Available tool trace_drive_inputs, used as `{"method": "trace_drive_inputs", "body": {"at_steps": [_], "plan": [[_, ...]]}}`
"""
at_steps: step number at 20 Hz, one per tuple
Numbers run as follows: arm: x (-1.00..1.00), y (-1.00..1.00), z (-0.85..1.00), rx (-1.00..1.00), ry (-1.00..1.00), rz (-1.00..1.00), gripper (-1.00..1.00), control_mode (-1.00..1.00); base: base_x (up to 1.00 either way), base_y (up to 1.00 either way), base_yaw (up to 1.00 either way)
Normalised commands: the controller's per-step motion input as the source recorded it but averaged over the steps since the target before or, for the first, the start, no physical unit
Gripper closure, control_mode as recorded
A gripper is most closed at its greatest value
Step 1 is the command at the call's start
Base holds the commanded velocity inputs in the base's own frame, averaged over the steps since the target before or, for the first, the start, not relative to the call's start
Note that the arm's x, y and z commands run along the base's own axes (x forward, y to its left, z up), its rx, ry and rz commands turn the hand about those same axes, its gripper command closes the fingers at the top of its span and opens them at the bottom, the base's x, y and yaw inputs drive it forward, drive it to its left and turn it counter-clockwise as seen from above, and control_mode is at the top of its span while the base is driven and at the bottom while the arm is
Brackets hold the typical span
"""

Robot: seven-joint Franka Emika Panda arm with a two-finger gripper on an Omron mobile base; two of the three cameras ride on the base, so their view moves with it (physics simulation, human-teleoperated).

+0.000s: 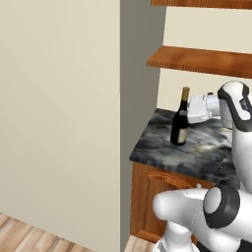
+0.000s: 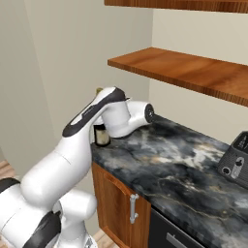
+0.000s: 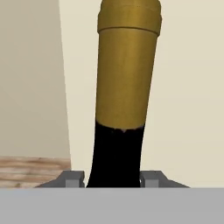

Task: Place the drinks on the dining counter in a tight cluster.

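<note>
A tall dark wine bottle (image 1: 179, 129) with a yellow cap is held in the air above the left part of a marbled worktop (image 1: 197, 152). My gripper (image 1: 185, 114) reaches in from the right at the bottle's shoulder. In the hand view the bottle (image 3: 124, 87) rises straight up between my gripper (image 3: 114, 177), and each small grey fingertip (image 3: 72, 178) presses against a side of the dark glass, so it is shut on the bottle. In the right base view my arm hides most of the bottle (image 2: 101, 135). The dining counter is out of view.
Two wooden shelves (image 1: 202, 60) hang over the worktop (image 2: 169, 164), the lower one close above the bottle. A dark toaster (image 2: 236, 160) stands at the far right. A beige wall panel (image 1: 59, 123) borders the worktop's left end. Brown cabinets (image 2: 121, 203) sit below.
</note>
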Motion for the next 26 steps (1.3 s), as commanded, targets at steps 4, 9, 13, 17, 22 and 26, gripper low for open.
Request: {"method": "trace_drive_inputs", "body": {"at_steps": [4,9,13,17,22,26], "plan": [[-0.99,0.45,0.17,-0.17,-0.15,-0.03,1.0,-1.0,0.0,0.0,0.0],[-0.37,0.25,0.13,-0.1,-0.1,-0.01,1.0,-1.0,0.0,0.0,0.0],[-0.01,0.01,0.0,-0.01,0.0,0.0,1.0,-1.0,0.0,0.0,0.0],[0.0,0.0,0.0,0.0,0.0,0.0,1.0,-1.0,0.0,0.0,0.0],[0.0,0.0,0.0,0.0,0.0,0.0,1.0,1.0,-0.48,0.12,-0.02],[0.0,0.0,0.0,0.0,0.0,0.0,1.0,1.0,-1.0,0.34,-0.26]]}}
